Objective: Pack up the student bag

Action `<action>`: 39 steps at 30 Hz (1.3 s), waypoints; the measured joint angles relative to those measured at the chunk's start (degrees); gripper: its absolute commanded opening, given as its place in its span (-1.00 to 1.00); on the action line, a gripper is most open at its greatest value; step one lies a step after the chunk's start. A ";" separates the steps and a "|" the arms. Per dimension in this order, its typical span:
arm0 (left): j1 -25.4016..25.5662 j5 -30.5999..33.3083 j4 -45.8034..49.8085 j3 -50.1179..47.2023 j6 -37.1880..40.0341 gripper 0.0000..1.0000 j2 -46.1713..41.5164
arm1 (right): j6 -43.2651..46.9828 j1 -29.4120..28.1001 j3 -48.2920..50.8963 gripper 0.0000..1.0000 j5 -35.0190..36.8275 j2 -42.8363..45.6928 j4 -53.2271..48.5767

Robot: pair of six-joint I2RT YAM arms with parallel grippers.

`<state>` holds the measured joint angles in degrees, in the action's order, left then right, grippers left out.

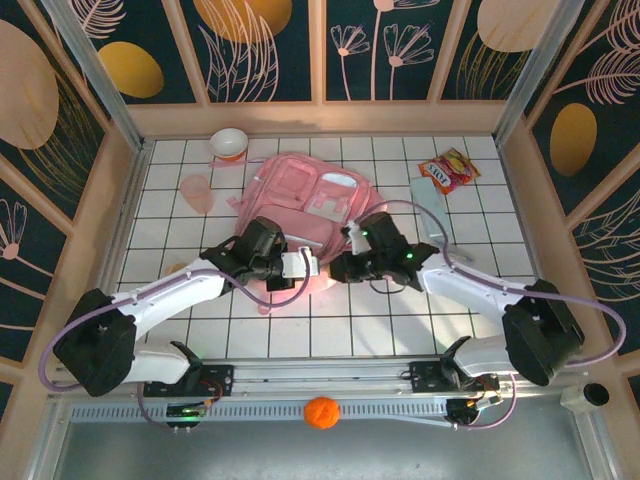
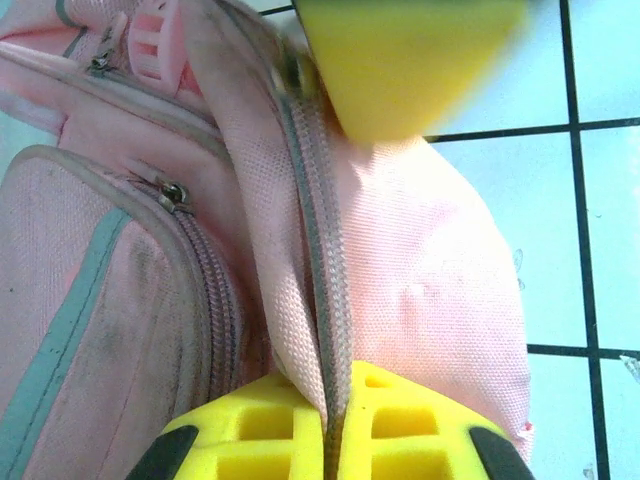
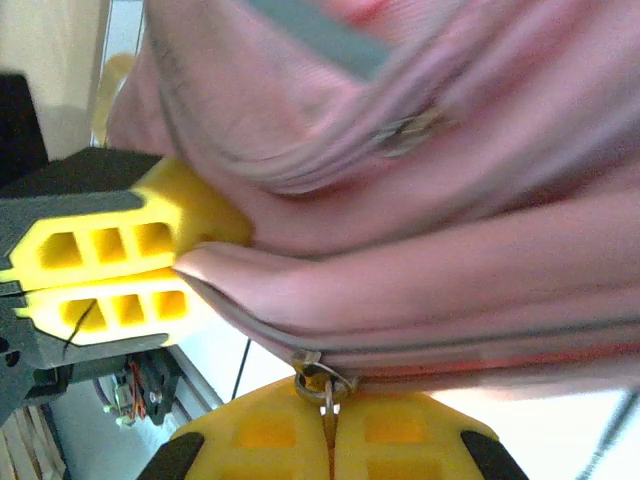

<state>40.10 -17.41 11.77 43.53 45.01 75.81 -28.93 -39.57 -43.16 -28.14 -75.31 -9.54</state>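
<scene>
The pink bag (image 1: 300,190) lies flat in the middle of the tiled surface (image 1: 165,225), with its near edge held between the two arms. The left pincer (image 2: 335,400) is closed tight on the fabric right along the zip (image 2: 322,260), and the seam runs straight between its yellow pads (image 2: 260,440). This looks like an anchoring hold, keeping the cloth taut so the zip has something to run against. Just beside it, the right pincer (image 3: 325,410) is shut on the small metal zip pull (image 3: 322,385), with the ring nipped between its fingertips. Two grips this close on one seam suggest a pocket being opened: one holds, the other is placed to draw the slider along. The zip looks closed along the stretch in view, so probably nothing can go in yet. A bowl (image 1: 229,143), a cup (image 1: 197,192) and a snack packet (image 1: 449,170) sit toward the far side of the surface, none of them in the bag.
</scene>
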 measured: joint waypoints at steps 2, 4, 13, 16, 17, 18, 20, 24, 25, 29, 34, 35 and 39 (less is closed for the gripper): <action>0.00 0.46 -0.07 -0.46 -0.02 -1.00 -0.83 | 1.62 3.69 0.90 -1.00 -1.31 1.29 -1.09; -0.02 0.81 -0.07 -0.70 0.00 -1.00 -1.40 | 3.19 6.71 1.05 -1.00 -2.47 1.55 -2.29; -0.13 0.59 0.96 -0.90 -0.11 -1.00 -2.78 | 6.60 9.05 0.13 -1.00 -3.28 0.20 -4.72; -0.24 -0.83 1.27 -0.90 -0.13 -1.00 -3.56 | 6.08 12.74 0.13 -1.00 -2.93 -0.68 -4.83; -0.28 -1.40 1.42 -0.87 -0.02 -1.00 -3.85 | 5.88 14.32 0.13 -1.00 -2.86 -1.07 -4.70; -0.31 -1.86 1.53 -0.85 -0.02 -1.00 -4.07 | 5.66 15.74 0.13 -1.00 -3.02 -1.51 -4.42; -0.28 -2.47 1.51 -0.59 0.22 -1.00 -4.42 | 5.46 18.01 0.13 -1.00 -3.98 -2.78 -3.08; -0.46 -2.75 1.75 -0.44 0.48 -1.00 -4.96 | 5.57 22.23 0.04 -1.00 -6.56 -7.34 0.59; -0.44 -2.75 1.75 -0.44 0.48 -1.00 -5.07 | 5.68 22.88 -0.22 -1.00 -7.39 -8.76 0.90; -0.46 -2.80 1.95 -0.42 0.37 -1.00 -5.18 | 6.12 23.15 -1.99 -1.00 -9.60 -11.78 1.49; -0.48 -3.28 0.74 -0.42 -1.64 -1.00 -5.40 | 6.56 23.15 -3.52 -0.86 -9.33 -11.47 1.90; -0.50 -3.41 0.42 -0.44 -2.29 -1.00 -5.40 | 6.60 23.15 -3.52 -0.72 -9.09 -11.08 1.86; -0.68 -3.63 -0.55 -0.66 -5.62 -1.00 -5.57 | 8.17 24.13 -3.48 -0.28 -6.10 -8.28 1.16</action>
<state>39.42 -21.04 11.22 42.87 39.40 70.24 -20.75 -15.44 -46.63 -34.24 -83.59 -8.38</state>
